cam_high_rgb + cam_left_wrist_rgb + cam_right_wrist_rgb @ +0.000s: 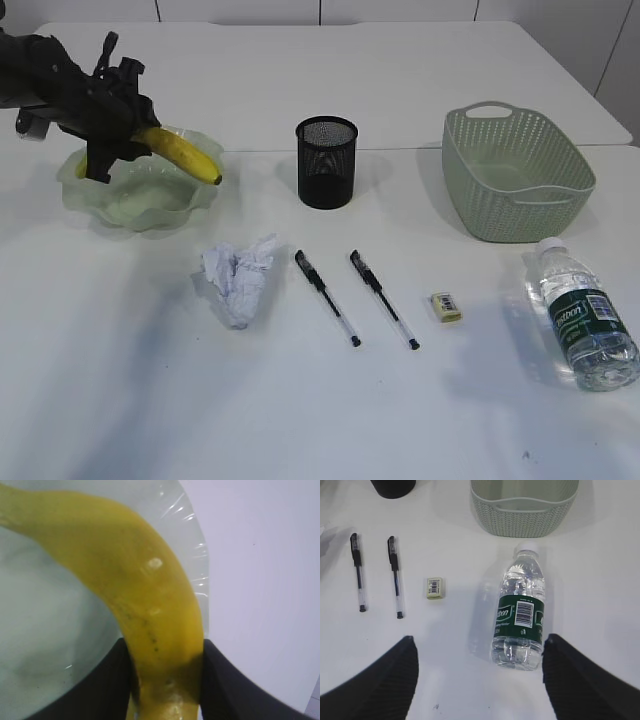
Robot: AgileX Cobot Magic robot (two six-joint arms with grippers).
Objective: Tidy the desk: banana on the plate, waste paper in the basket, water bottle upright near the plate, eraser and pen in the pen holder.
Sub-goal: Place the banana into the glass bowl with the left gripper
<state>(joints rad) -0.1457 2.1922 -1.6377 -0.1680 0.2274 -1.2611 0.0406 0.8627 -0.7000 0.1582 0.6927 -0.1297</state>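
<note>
**Banana Placement: Hold Above Plate**

The left tool (112, 150) grips the banana (185, 153) near one end, its jaws clamped on both sides of the fruit. The banana hangs slanted over the plate (85, 200), apparently not yet resting in it; this hold favours a short drop. The right tool (477, 672) is spread wide above the water bottle (520, 612), which lies flat on the desk (320, 400) with its cap toward the basket (515, 180), suggesting the bottle comes next.
</note>
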